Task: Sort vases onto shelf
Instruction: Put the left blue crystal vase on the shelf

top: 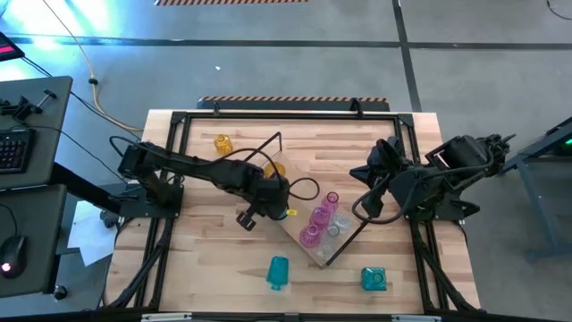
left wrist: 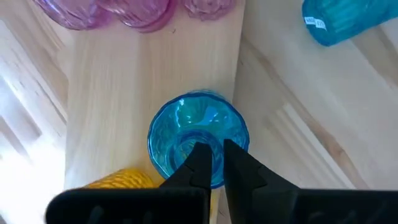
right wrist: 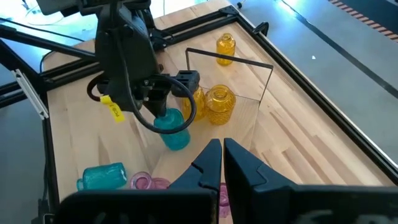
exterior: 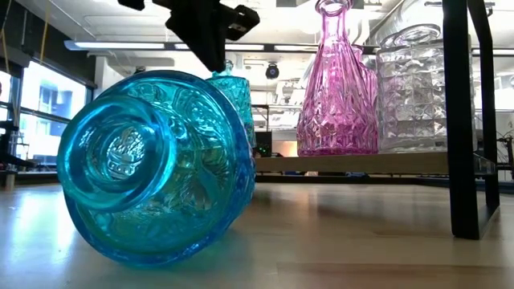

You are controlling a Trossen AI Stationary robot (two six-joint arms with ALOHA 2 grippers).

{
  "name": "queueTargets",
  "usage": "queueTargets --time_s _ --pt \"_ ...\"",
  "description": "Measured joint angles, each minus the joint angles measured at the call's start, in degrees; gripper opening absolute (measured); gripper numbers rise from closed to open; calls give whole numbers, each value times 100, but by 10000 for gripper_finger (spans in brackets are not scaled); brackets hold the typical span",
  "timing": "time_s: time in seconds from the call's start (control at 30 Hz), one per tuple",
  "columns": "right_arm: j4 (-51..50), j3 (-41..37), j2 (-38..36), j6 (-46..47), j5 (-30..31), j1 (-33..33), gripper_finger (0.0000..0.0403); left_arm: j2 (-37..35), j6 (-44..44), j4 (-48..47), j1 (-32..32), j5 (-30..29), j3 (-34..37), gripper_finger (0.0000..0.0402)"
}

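Note:
The light-wood shelf [top: 323, 255] lies slantwise on the table's middle, a black frame loop [right wrist: 230, 62] at its far end. On it stand two amber vases [top: 273, 167], three pink vases [top: 320, 216] and at least two clear ones [top: 335, 229]. My left gripper [left wrist: 214, 152] points steeply down over the shelf's left edge, shut on a blue vase [left wrist: 198, 134]. The lying teal vase hides this blue vase's foot in the low view, so I cannot tell if it rests on the board. My right gripper [right wrist: 221, 158] hangs shut and bare, high over the table's right side. My left gripper holds the blue vase at its mouth [left wrist: 186, 142], pinched between the two fingers, which come from above and point steeply down. Whether one finger is inside the mouth cannot be told. The vase hangs upright below the fingers [right wrist: 174, 134], over the shelf's left edge.
A teal vase [top: 278, 271] lies on its side near the table's front edge, close before the low camera [exterior: 152, 168]. Another teal vase [top: 374, 279] stands at the front right. A small yellow vase [top: 222, 143] stands at the far left. Black rails [top: 179, 121] frame the tabletop.

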State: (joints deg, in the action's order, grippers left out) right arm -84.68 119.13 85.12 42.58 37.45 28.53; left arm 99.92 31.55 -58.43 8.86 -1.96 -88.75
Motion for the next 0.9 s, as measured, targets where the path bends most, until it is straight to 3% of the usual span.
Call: queueTargets --time_s 0.53,0.9 --pt "0 0 0 -61 0 0 0 167 265 520 -288 -24 -9 6" --pt "-20 2 0 -61 0 0 0 863 732 393 -555 242 -1039 6"
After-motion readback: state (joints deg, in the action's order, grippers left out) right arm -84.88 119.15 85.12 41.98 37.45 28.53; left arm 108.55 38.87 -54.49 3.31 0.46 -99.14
